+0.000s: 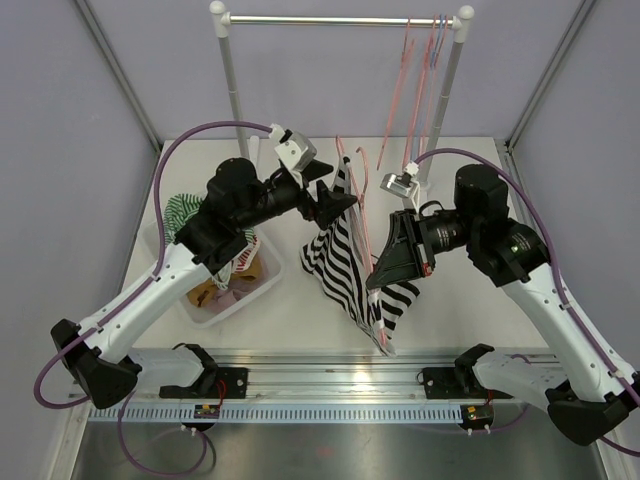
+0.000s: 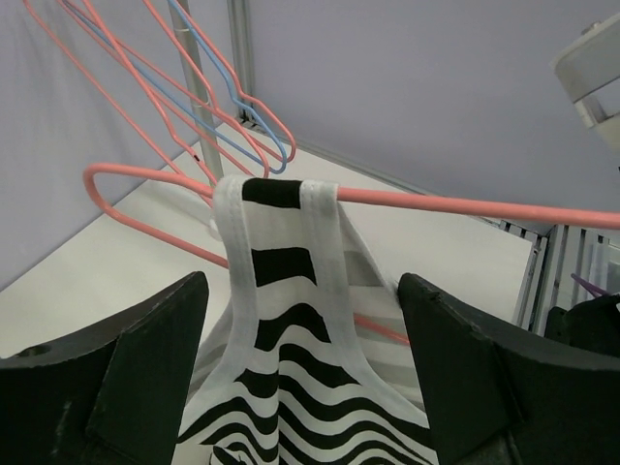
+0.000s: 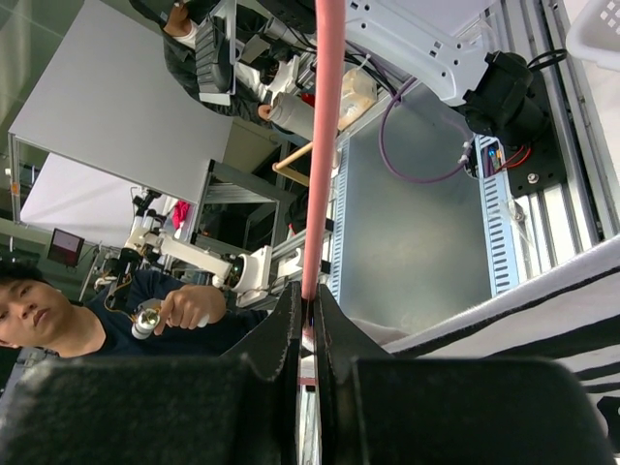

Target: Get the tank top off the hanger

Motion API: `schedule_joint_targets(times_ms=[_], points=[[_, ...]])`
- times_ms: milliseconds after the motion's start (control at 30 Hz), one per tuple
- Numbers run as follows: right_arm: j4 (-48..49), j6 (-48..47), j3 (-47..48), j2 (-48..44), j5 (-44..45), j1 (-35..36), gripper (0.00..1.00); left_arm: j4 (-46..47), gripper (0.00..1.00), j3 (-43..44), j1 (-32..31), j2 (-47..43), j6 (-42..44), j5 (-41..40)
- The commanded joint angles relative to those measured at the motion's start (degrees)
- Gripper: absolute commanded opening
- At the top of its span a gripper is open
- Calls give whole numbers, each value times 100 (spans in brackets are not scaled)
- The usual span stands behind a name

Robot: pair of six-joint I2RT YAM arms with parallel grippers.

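Observation:
The black-and-white striped tank top (image 1: 345, 258) hangs from a pink hanger (image 1: 360, 185) held above the table's middle. In the left wrist view its strap (image 2: 281, 262) drapes over the hanger's arm (image 2: 465, 203). My left gripper (image 1: 335, 203) is open, its fingers (image 2: 145, 368) on either side of the strap and apart from it. My right gripper (image 1: 385, 268) is shut on the hanger's pink wire (image 3: 320, 145), pinched between its fingertips (image 3: 291, 320). A striped edge of the top (image 3: 542, 310) shows beside it.
A clothes rack (image 1: 340, 18) at the back holds several pink hangers and a blue one (image 1: 415, 80), also in the left wrist view (image 2: 213, 87). A clear bin (image 1: 262, 283) with clothes stands at the left. A metal rail (image 1: 340, 375) runs along the near edge.

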Motion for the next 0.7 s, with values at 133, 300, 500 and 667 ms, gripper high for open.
schedule_joint_targets(times_ms=[133,300,500,667], points=[[102,-84,420,46,151,22,0,-91,95,38,-32,-164,201,474],[41,-101,447,64,264,22,0,5,99,-14,-32,-269,131,563],[-127,-207,482,107,449,22,0,305,99,-234,-23,-463,-97,554],[-92,-216,473,64,423,22,0,480,99,-164,-23,-375,-247,396]])
